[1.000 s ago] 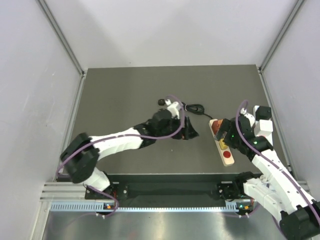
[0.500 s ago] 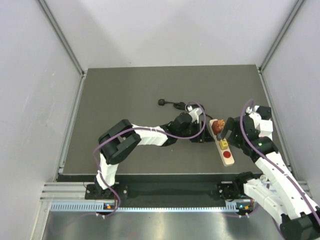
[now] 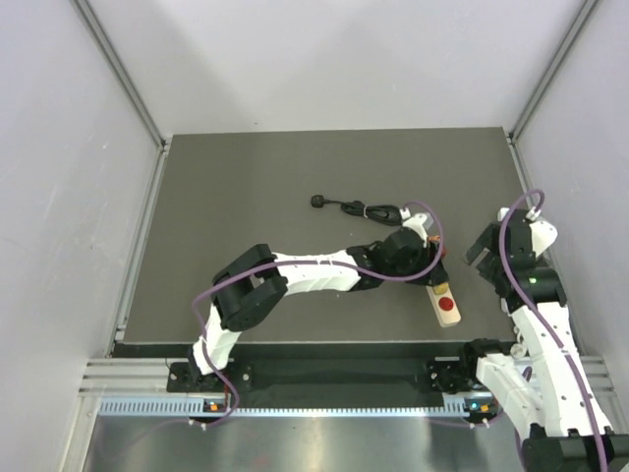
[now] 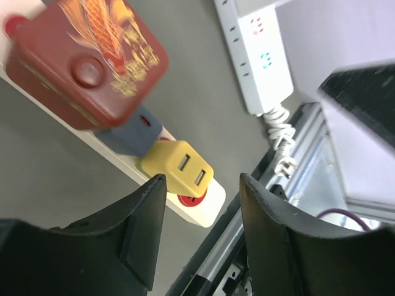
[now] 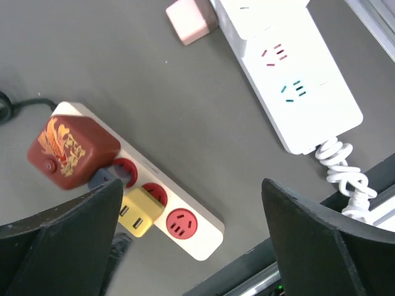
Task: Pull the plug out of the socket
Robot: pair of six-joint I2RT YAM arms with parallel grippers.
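Observation:
A white socket strip (image 5: 203,237) with red sockets lies near the table's front right. Three plugs sit in it: a red-brown plug (image 5: 71,154) with a gold dragon print, a blue adapter (image 4: 131,134) and a yellow plug (image 4: 179,169) with two USB slots. My left gripper (image 4: 202,180) hovers over the strip, jaws part-way open and empty, its left fingertip close beside the yellow plug. From above, the left gripper (image 3: 428,265) covers the strip's far end. My right gripper (image 5: 191,184) is wide open and empty, raised to the right of the strip (image 3: 447,307).
A second white power strip (image 5: 290,80) with a coiled cord lies right of the first, with a small pink block (image 5: 191,12) by its far end. A black cable with a plug (image 3: 346,206) lies mid-table. The table's front edge and rail (image 3: 334,349) are close by.
My left arm swung right across the table until its gripper was over the strip, and its jaws narrowed. My right gripper drew back from the strip to the right.

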